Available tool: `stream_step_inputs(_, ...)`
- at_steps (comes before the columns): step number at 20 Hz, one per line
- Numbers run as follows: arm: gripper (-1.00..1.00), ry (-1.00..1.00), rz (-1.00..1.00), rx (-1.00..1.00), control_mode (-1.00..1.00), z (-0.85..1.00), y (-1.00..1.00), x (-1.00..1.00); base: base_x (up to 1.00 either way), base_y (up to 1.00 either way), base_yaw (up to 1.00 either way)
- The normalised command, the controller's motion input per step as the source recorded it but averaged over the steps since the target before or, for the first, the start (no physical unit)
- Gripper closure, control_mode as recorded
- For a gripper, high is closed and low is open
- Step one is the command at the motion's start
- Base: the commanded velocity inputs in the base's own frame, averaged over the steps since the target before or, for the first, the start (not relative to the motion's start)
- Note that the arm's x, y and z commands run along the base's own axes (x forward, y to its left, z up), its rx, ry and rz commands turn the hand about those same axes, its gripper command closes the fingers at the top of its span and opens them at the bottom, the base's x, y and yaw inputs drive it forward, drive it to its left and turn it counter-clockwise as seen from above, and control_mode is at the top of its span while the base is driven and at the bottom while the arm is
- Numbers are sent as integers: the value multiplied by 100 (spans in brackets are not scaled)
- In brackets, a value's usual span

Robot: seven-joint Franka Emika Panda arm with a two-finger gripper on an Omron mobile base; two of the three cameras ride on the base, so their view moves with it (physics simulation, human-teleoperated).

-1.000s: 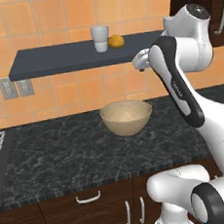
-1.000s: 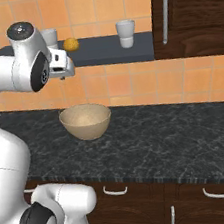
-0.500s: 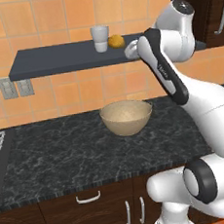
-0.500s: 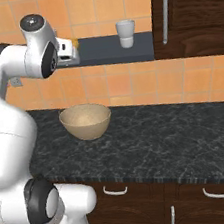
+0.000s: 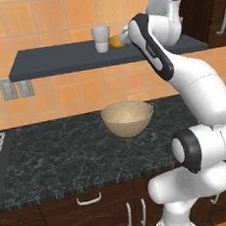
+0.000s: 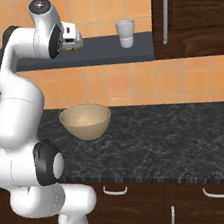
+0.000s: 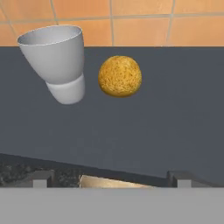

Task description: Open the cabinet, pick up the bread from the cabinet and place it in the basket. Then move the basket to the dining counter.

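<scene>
The bread (image 7: 120, 75) is a golden-yellow lump on the dark grey shelf (image 5: 60, 59), just right of a white cup (image 7: 57, 59) in the hand view. My gripper (image 5: 125, 36) hovers at shelf height right beside the bread (image 5: 115, 41), apart from it, with its fingertips (image 7: 41, 177) wide apart, so it is open and holds nothing. In the right base view the gripper (image 6: 73, 38) hides most of the bread. The tan basket (image 5: 127, 118) stands on the black-speckled worktop below the shelf, also seen as the basket (image 6: 86, 121). The dining counter is out of view.
The white cup (image 5: 101, 38) stands on the shelf close to the bread, also seen as the cup (image 6: 126, 33). A dark wooden cabinet (image 6: 191, 12) with a vertical handle (image 6: 163, 11) is shut at the shelf's right end. Drawers (image 5: 89, 200) run below the worktop.
The arm has stretched upward and reached the hand forward towards the bread and cup. Bread, cup and basket have not moved.
</scene>
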Motion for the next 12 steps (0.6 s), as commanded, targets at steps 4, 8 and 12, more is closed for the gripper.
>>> stream_step_inputs(4, -100, 0, 0, 0, -100, 0, 0, 45, 0, 0, 0)
stream_step_inputs(8, -100, 0, 0, 0, -100, -19, 3, 43, 0, 0, 0)
stream_step_inputs(12, -100, 0, 1, -1, -100, -28, 19, 31, 0, 0, 0)
